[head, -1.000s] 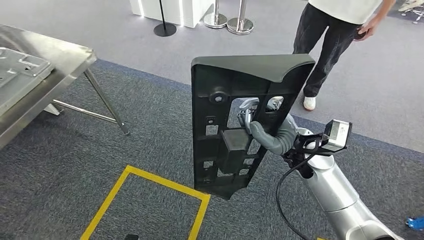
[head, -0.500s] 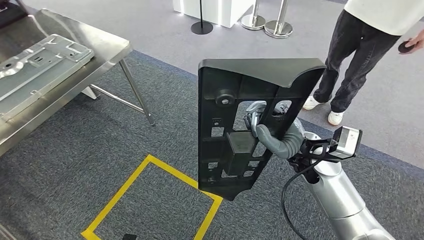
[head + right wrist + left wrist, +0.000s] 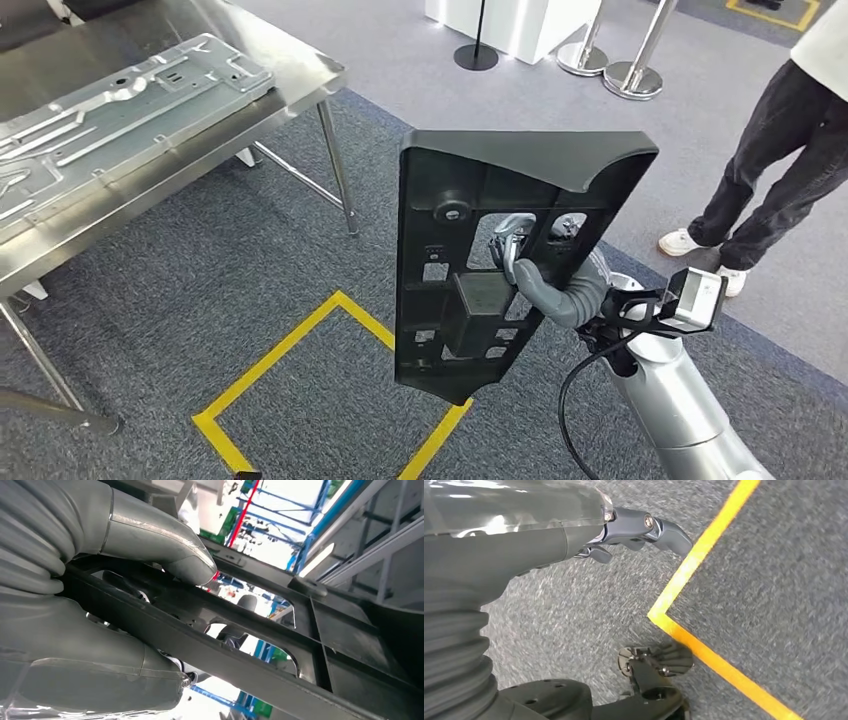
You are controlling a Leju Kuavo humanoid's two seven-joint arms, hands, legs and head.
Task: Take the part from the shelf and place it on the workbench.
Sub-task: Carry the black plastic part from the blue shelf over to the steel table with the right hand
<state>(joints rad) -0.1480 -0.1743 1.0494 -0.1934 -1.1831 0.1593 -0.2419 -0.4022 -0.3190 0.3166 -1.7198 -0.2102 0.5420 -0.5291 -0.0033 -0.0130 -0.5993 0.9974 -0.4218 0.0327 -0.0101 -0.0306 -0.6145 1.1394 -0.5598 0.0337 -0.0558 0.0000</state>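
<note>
The part (image 3: 450, 200) is a tall black plastic panel with ribs and cut-outs, held upright in mid-air over the carpet. My right hand (image 3: 545, 285) grips it from behind, fingers hooked through a cut-out. Up close, the thumb (image 3: 165, 545) presses on one rib of the part (image 3: 350, 645) while the rest of my right hand (image 3: 75, 610) wraps under it. The steel workbench (image 3: 297, 88) stands at the upper left, apart from the part. My left hand (image 3: 524, 545) hangs over the carpet, fingers apart and holding nothing.
A flat silver metal plate (image 3: 120, 110) lies on the workbench. Yellow tape (image 3: 280, 365) marks a square on the grey carpet below the part. A person (image 3: 790, 140) in dark trousers stands at the right. Stanchions (image 3: 632, 75) and a white block stand behind.
The camera has moved: the workbench has slid further into the picture from the left and the person has shifted to the right edge. The part stays in my right hand.
</note>
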